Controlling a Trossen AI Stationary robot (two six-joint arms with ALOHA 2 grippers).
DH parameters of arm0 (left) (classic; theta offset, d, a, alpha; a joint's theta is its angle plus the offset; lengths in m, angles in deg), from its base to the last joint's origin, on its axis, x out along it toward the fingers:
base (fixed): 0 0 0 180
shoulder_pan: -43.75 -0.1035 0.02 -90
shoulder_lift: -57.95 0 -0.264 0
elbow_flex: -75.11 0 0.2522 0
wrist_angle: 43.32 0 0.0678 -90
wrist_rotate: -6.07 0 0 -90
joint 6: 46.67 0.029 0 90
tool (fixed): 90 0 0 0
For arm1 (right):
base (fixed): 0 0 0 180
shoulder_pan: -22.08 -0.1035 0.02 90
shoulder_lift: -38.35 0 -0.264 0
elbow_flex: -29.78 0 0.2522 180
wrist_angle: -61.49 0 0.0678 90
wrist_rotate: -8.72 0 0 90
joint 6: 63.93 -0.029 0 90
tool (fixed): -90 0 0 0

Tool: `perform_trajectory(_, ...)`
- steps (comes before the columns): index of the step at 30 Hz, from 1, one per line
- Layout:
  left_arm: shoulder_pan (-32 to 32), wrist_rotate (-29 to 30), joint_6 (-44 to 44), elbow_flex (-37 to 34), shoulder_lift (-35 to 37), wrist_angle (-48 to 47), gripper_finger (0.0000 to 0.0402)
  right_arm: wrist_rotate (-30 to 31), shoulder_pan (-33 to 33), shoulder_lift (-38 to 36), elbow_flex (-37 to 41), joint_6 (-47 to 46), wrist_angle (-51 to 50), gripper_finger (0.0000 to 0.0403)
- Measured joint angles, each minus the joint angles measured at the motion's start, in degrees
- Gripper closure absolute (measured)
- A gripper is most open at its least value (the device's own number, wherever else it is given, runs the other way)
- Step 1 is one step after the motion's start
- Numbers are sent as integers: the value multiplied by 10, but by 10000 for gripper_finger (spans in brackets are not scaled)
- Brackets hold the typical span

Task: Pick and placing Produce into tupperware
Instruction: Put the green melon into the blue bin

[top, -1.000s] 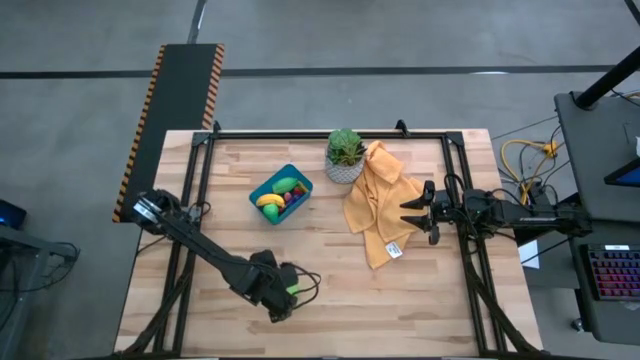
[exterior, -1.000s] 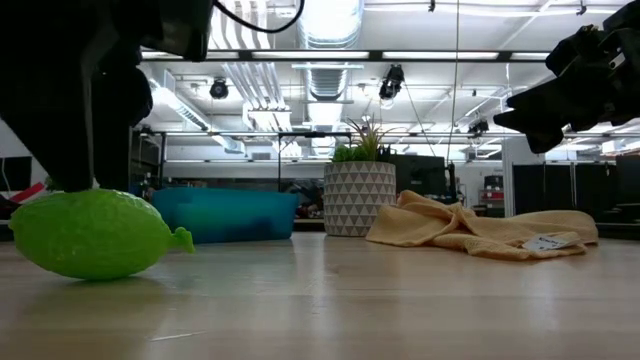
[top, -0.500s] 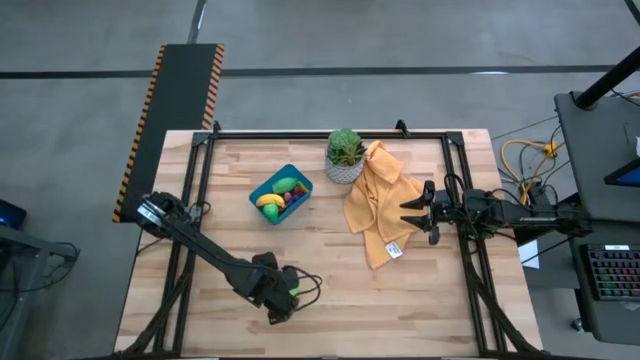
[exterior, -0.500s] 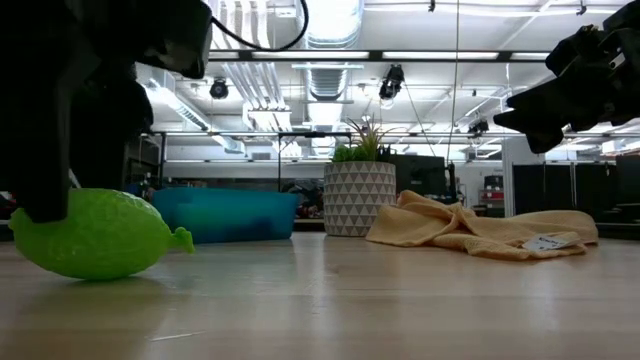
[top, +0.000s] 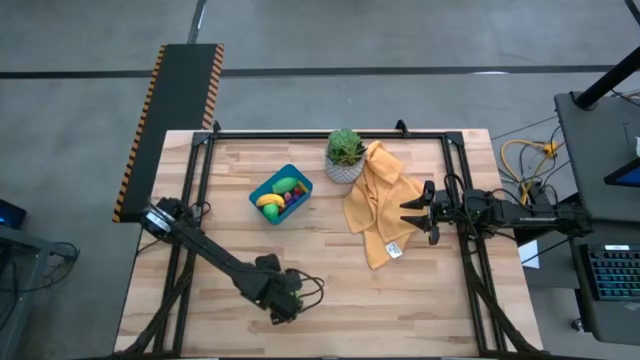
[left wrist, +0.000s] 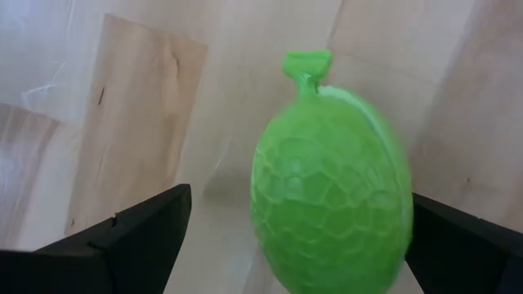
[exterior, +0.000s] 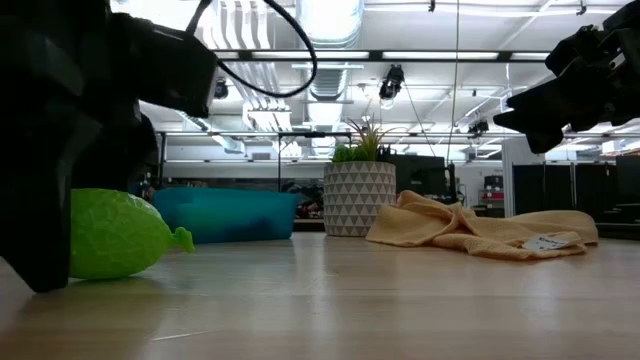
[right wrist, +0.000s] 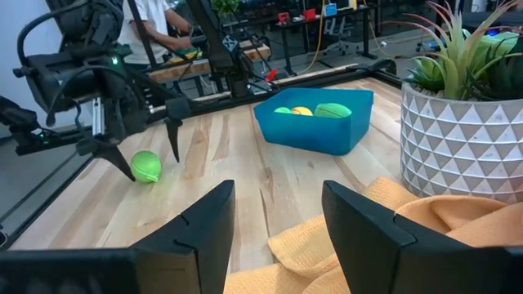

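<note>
Left end effector [left wrist: 294,237] has dropped lower around the bumpy green toy fruit [left wrist: 331,188], fingers spread wide either side of it on the wooden surface [top: 330,265], so the grab looks imminent.

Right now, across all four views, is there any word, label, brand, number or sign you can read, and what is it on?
No text can be read in any view.
Small white tag on the yellow cloth: tag too small to read.
Blue tupperware, white plant pot, green toy fruit: no visible lettering.
Striped black-and-yellow edging on the dark panel beside the table: a warning pattern, no words.
</note>
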Motion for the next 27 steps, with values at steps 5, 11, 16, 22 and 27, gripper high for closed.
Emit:
perform_trajectory(5,-4,2,15,-1,-1,3,17,0,0,0,0,0,0,225)
perform_trajectory(11,-9,0,42,-2,-1,7,17,0,0,0,0,0,0,225)
perform_trajectory(16,-12,0,49,-4,-1,10,18,0,0,0,0,-2,0,225)
perform_trajectory(22,-15,1,61,-4,-1,12,48,0,0,0,0,-2,0,225)
perform_trajectory(27,-16,5,61,-4,-1,11,85,0,0,0,0,-1,0,225)
